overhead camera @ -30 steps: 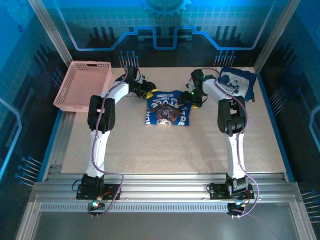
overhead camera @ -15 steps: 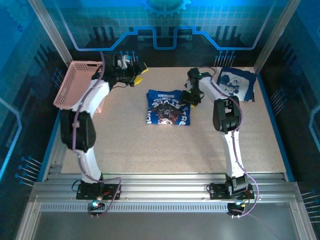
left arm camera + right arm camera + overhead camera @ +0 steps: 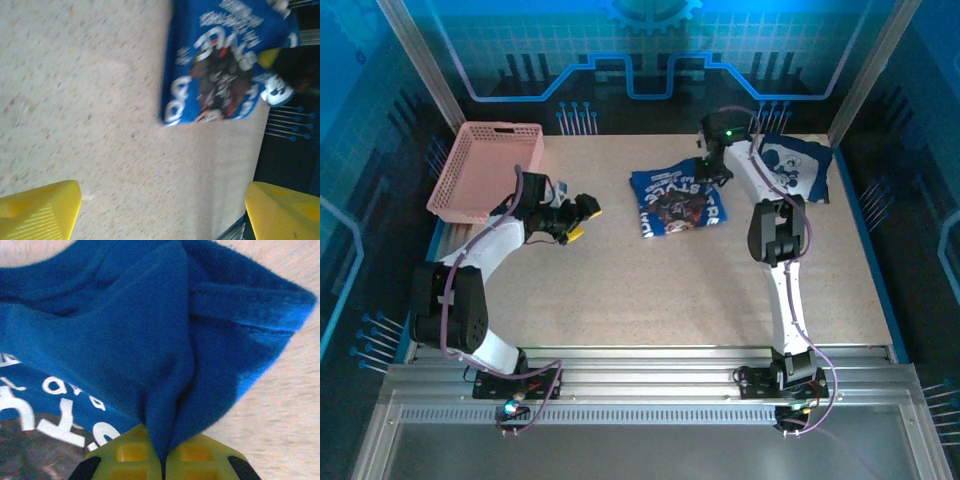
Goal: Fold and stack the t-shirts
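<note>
A folded royal-blue t-shirt with a red, white and dark graphic (image 3: 678, 200) lies at the table's back middle, slightly turned. My right gripper (image 3: 706, 178) is at its far right corner, and the right wrist view shows it (image 3: 164, 462) shut on a pinched fold of that t-shirt (image 3: 125, 335). A second folded t-shirt with a white-and-black cartoon (image 3: 796, 166) lies at the back right. My left gripper (image 3: 582, 220) hovers left of the graphic t-shirt, apart from it. In the left wrist view it (image 3: 162, 205) stands open over bare table, with the t-shirt (image 3: 220, 65) ahead.
A pink lattice basket (image 3: 485, 170) sits at the back left corner. The speckled table (image 3: 650, 290) is bounded by metal rails at the front and a blue-lit enclosure around. The right arm's forearm rises between the two shirts.
The right gripper has shut on the graphic t-shirt's corner and pulled it back and right, turning it. The left gripper opened wider and swung to the left middle.
</note>
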Action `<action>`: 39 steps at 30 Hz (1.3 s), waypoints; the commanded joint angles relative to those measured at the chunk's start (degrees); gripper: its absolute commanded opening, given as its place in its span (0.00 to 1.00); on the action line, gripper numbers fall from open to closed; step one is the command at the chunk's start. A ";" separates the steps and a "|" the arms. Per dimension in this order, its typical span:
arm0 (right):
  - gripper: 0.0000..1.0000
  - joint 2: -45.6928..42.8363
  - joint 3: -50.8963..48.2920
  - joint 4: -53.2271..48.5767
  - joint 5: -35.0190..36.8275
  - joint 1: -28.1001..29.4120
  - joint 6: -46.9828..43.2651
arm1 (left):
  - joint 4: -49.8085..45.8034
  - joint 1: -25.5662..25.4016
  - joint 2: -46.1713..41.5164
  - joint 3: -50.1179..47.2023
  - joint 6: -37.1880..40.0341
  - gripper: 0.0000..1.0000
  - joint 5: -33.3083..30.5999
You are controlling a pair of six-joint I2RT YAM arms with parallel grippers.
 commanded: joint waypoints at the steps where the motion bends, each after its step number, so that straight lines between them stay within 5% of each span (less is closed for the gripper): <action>1: 0.00 -5.02 5.10 -0.41 9.30 -1.82 -6.65 | 2.94 -0.41 -2.25 -2.86 1.67 0.88 -1.21; 11: 0.00 -5.24 12.06 3.92 17.77 -4.15 -15.71 | 0.56 -1.70 -3.43 -1.17 4.89 0.99 -3.14; 29: 0.00 -9.49 15.47 4.14 12.76 -12.74 -12.67 | -2.54 -2.52 -5.00 0.07 6.79 0.99 -6.06; 39: 0.00 -11.38 10.13 4.69 3.02 -20.32 -8.43 | -5.65 -2.52 -3.39 2.04 8.52 0.99 -7.20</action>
